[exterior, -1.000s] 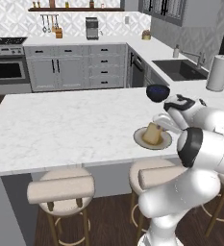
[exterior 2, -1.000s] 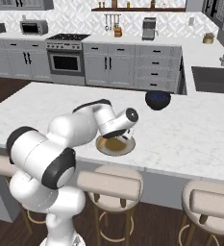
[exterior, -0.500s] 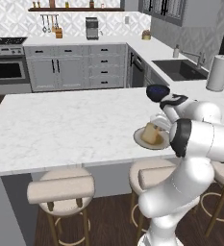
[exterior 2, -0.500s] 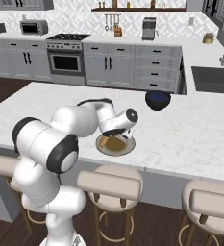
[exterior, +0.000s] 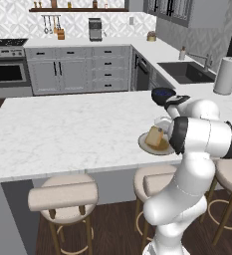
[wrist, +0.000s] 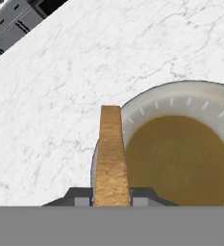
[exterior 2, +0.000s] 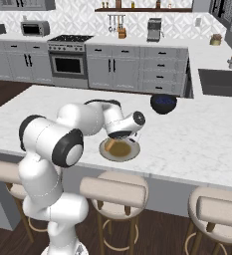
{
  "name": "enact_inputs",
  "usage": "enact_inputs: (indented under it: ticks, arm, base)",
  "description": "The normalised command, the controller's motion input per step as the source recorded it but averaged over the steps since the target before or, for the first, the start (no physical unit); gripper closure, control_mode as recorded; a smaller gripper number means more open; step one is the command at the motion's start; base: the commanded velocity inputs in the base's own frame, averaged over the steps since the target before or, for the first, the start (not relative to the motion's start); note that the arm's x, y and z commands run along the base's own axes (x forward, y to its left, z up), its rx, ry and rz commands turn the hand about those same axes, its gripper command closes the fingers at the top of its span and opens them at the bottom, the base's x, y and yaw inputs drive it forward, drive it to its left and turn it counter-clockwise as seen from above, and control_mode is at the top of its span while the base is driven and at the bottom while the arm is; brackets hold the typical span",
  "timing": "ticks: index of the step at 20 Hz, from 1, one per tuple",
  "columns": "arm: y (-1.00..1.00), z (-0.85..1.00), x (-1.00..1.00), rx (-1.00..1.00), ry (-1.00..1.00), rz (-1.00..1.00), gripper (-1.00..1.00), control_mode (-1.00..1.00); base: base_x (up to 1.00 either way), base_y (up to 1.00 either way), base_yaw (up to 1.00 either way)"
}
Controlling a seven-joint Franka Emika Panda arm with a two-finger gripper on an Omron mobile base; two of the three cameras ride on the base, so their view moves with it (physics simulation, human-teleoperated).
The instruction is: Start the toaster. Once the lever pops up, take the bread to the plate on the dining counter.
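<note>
The big white dining counter [exterior: 62, 129] is stretching across the middle of the kitchen, with round soft stools [exterior: 62, 196] standing along its near side. Far behind it, grey cabinets [exterior 2: 132, 67] and a stove [exterior 2: 67, 60] are lining the back wall, and a sink [exterior: 187, 72] is sitting in the counter on the far right. The white robot arm [exterior 2: 53, 144] is bending over the near edge of the dining counter. A dark blue bowl [exterior 2: 163, 103] is resting on the counter a little farther back than the plate, apart from it. The plate [exterior 2: 132, 153] is lying flat on the counter near the front edge, just above one stool. It is round and brownish in the middle with a pale rim. The gripper [wrist: 111, 198] is hanging over the left edge of the plate, and its two dark fingers are pinching the bread [wrist: 110, 153] from both sides. The bread is a small tan slice standing on its thin edge and tilting a bit. It is sitting over the rim of the plate, partly above the plate and partly above the white counter. It is too hard to tell if the bread is touching the plate.
</note>
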Motion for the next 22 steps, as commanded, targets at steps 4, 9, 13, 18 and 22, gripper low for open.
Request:
enact_inputs:
  ticks: [4, 9, 13, 18, 22]
  arm:
    - [-0.17, -0.25, 0.21, 0.0, 0.0, 0.0, 1.0, -1.0]
    - [-0.23, -0.41, -0.01, -0.01, 0.0, 0.0, 1.0, -1.0]
    - [-0.01, -0.11, 0.0, 0.0, 0.0, 0.0, -1.0, -1.0]
    - [-0.06, 0.11, 0.0, 0.0, -0.01, 0.0, -1.0, -1.0]
    - [-0.33, 0.26, 0.0, 0.0, 0.01, -0.09, -1.0, -1.0]
  base:
    - [0.0, 0.0, 0.0]
    - [0.0, 0.0, 0.0]
    - [0.0, 0.0, 0.0]
    - [0.0, 0.0, 0.0]
    - [0.0, 0.0, 0.0]
